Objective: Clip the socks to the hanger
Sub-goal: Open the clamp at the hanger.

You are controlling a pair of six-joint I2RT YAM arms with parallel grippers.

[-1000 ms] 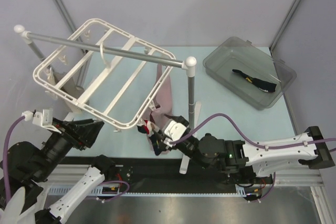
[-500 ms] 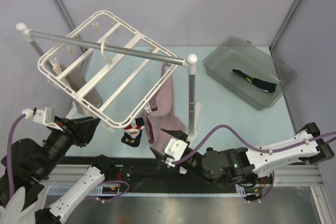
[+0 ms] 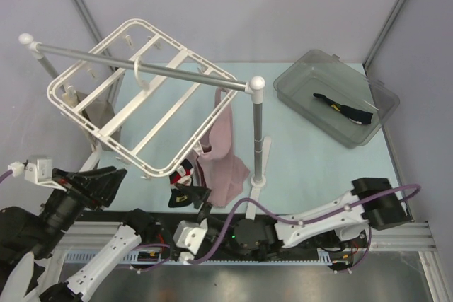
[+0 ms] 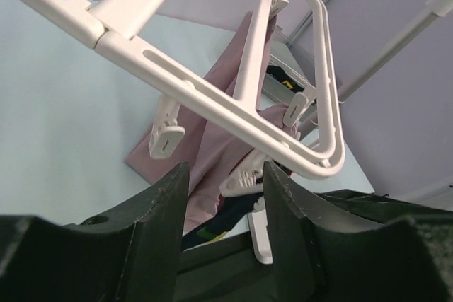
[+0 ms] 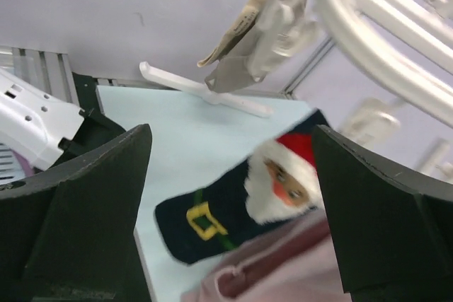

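**One sock hangs from the hanger, both my grippers free**

My right gripper (image 3: 199, 201) sits low in the overhead view, just left of centre. Its jaws are spread wide with nothing between them. Through its wrist camera I see a sock (image 5: 241, 210) in the lower middle of the frame, beyond my fingertips and not held. It is dark, with a yellow buckle and a red-and-white Santa face. From above, it hangs at the hanger's (image 3: 92, 126) near corner, just beside my right fingers. I cannot make out the clip that holds it.

My left gripper (image 3: 113, 180) is at the lower left of the overhead view, near the hanger's edge but apart from it. In its wrist view my two fingers (image 4: 163, 224) stand partly apart and grasp nothing. The hanger's white bar crosses the frame above them.

The hanger hangs tilted from the rail (image 3: 85, 52) across the upper left. A pink cloth (image 3: 225, 157) hangs from its right side, beside the sock. A beige cloth (image 3: 95, 107) hangs under its left side.

The other sock (image 3: 343, 109) lies in the bin (image 3: 291, 68) at the upper right, well apart from both grippers.
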